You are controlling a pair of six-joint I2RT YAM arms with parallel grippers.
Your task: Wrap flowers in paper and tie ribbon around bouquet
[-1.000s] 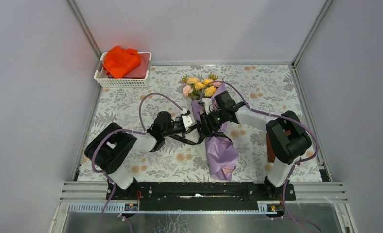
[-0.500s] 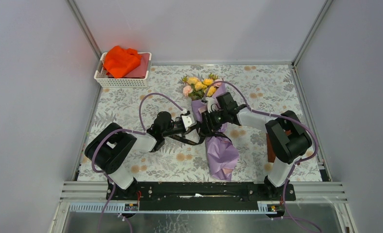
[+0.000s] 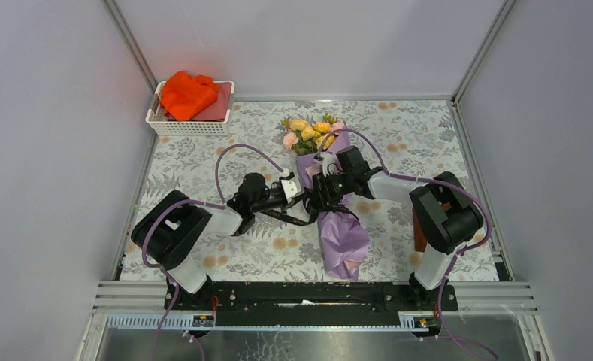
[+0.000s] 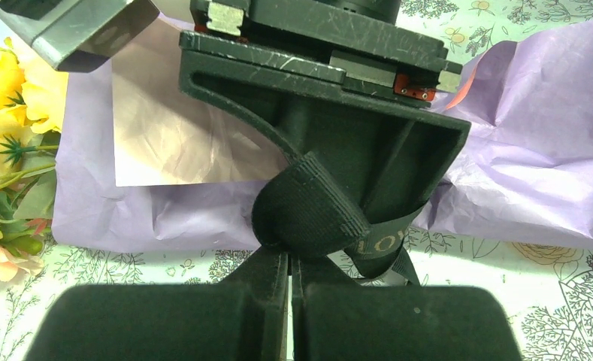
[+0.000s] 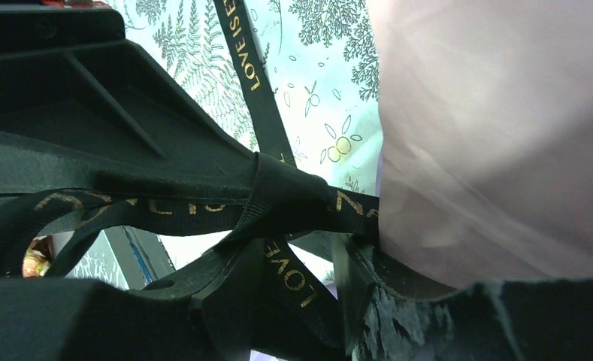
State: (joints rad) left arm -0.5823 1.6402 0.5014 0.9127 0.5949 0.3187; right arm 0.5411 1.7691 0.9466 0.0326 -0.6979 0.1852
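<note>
Change: ribbon (image 3: 285, 218) slack under the left arm lies just as it did a second ago, and the right gripper (image 3: 319, 193) has nudged a touch toward the far right.
Left arm: reaching low across the table (image 3: 203, 150), forearm angled to the right, left gripper (image 4: 290, 289) nose-to-nose with the other one.
Left grip: jaws pressed fully together. It looks pinched on the ribbon, though the fingers hide the contact.
Right arm: elbow folded back, wrist swung in over the bouquet (image 3: 343, 237).
Right grip: jaws part-way apart, ribbon strands crossing the gap, nothing clamped.
Bouquet: lying mid-table, flowers (image 3: 310, 134) toward the far edge, paper (image 4: 534, 150) cone widening toward the bases.
Room: open table on both flanks. The basket (image 3: 158, 120) with the orange cloth (image 3: 184, 94) sits well apart in the far-left corner.
</note>
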